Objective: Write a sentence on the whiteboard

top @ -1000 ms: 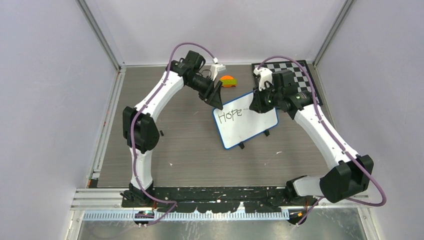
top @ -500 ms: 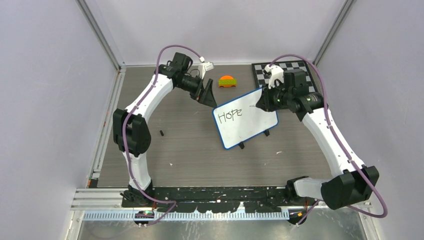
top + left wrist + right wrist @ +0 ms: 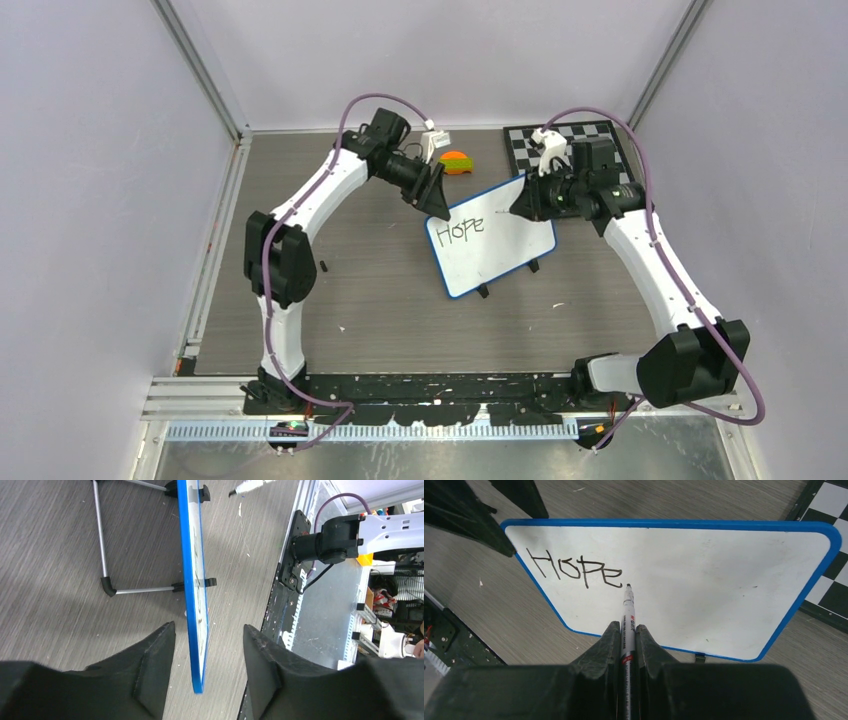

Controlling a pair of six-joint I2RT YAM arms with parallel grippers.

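1. Whiteboard (image 3: 495, 245) stands propped on its feet mid-table, near the checkered board (image 3: 570, 140). It reads "Hope".
2. Your right gripper (image 3: 627, 627) is clamped on the marker (image 3: 628, 605), with the tip just past the "e", probably ready for the next word.
3. Your left gripper (image 3: 207, 630) straddles the board's edge with its jaws parted and not touching, likely ready to steady it.
4. The marker's label is too small to read.

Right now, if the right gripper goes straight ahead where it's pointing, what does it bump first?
The marker in the right gripper would land first on the whiteboard, just right of the word Hope. The tip looks very near; it may already touch.
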